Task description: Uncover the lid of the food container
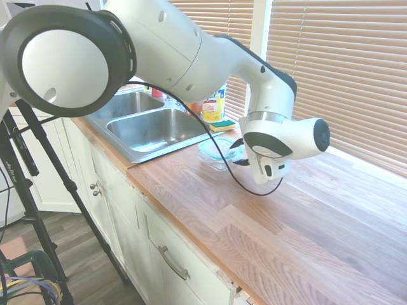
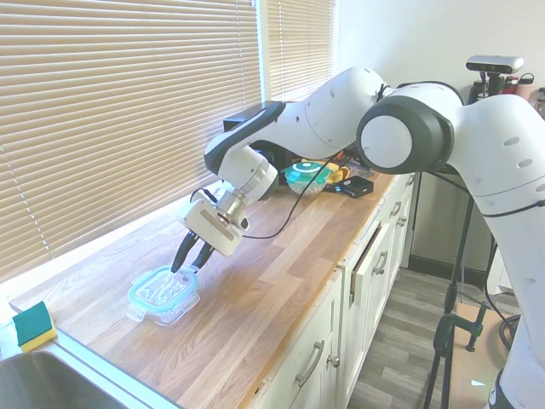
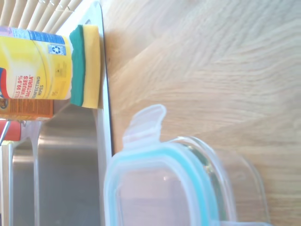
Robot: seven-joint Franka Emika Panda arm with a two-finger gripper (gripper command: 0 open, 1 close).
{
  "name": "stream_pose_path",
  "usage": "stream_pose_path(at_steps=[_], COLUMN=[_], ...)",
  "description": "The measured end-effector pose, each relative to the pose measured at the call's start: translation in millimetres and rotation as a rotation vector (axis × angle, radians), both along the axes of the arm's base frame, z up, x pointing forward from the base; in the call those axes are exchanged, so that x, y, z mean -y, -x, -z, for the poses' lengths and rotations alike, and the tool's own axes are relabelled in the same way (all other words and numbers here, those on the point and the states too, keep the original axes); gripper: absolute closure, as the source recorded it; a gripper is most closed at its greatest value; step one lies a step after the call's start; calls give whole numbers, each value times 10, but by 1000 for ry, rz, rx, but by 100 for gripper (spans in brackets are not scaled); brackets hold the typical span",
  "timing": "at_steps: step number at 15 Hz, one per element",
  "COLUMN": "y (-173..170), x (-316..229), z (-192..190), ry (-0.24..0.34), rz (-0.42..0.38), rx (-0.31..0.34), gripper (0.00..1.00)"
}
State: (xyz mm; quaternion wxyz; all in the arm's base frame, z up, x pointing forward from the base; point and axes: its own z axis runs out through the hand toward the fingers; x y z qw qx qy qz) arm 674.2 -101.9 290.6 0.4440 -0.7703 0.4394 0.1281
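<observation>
The food container [image 2: 170, 311] is a shallow clear glass bowl on the wooden counter, close to the sink. The lid [image 2: 160, 287], clear with a teal rim band, lies on top of it. My gripper [image 2: 191, 260] hangs tilted over the lid's edge on the side away from the sink. Its dark fingers are spread apart, with the tips at the rim. From the other side, the gripper [image 1: 240, 154] hides part of the lid [image 1: 213, 150] and container [image 1: 216, 164]. The wrist view shows the lid [image 3: 155, 193] with a clear tab, and the glass container [image 3: 240, 179] showing beyond its rim.
A steel sink [image 1: 152, 127] is set into the counter beside the container. A yellow-green sponge [image 2: 34, 325] and a yellow wipes canister [image 1: 214, 105] stand at its rim. A teal bowl [image 2: 306, 176] and small items sit far down the counter. Window blinds run behind.
</observation>
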Motion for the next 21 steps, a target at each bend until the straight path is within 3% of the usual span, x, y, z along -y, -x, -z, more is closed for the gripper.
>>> stream_pose_path(at_steps=[8, 15, 21], y=[-36, -19, 166], x=[-66, -155, -654], z=[-210, -722, -1278], ry=[7, 13, 40], rz=[-14, -35, -110], rx=[35, 102, 163], gripper=[100, 100, 100])
